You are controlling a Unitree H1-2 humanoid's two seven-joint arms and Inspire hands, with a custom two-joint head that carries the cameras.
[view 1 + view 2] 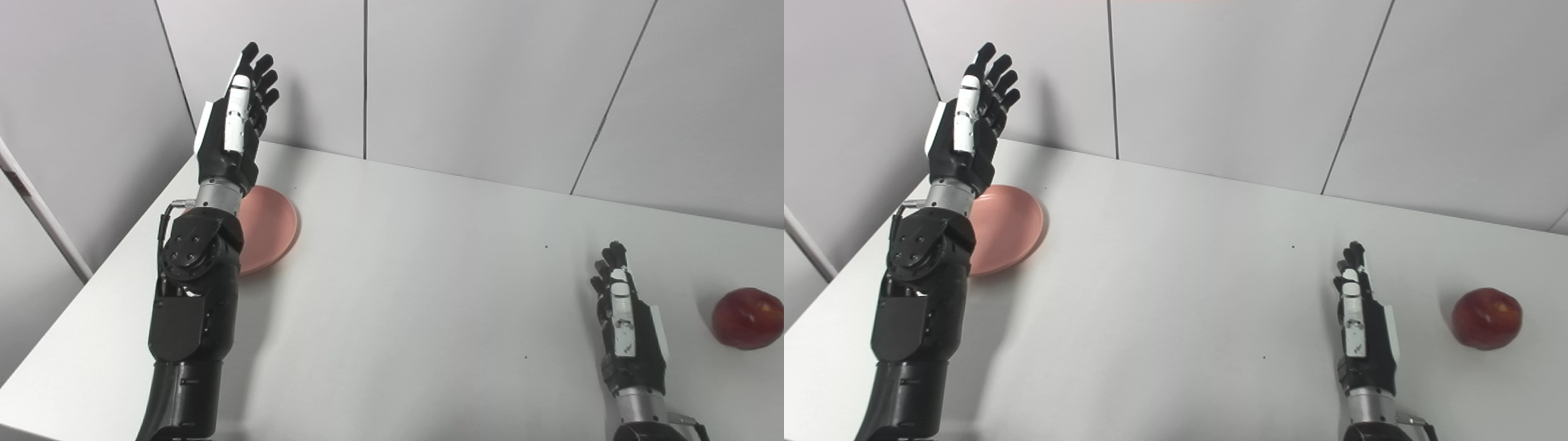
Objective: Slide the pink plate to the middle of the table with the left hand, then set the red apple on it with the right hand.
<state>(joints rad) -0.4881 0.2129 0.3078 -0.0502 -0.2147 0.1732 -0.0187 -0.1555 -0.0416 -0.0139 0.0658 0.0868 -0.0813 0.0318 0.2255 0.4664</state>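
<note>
Pink plate lies on the white surface at far left, near the wall panels; its left part is hidden behind the left forearm. Left hand is raised well above the surface, fingers straight & spread a little, holding nothing; it sits beyond & above the plate, w/ the wrist crossing the plate's left rim in view. No contact visible btwn hand & plate. Red apple rests at near right of the surface. Right hand is low, just left of the apple, apart from it, fingers extended, nothing held. Middle of surface lies btwn the two hands.
</note>
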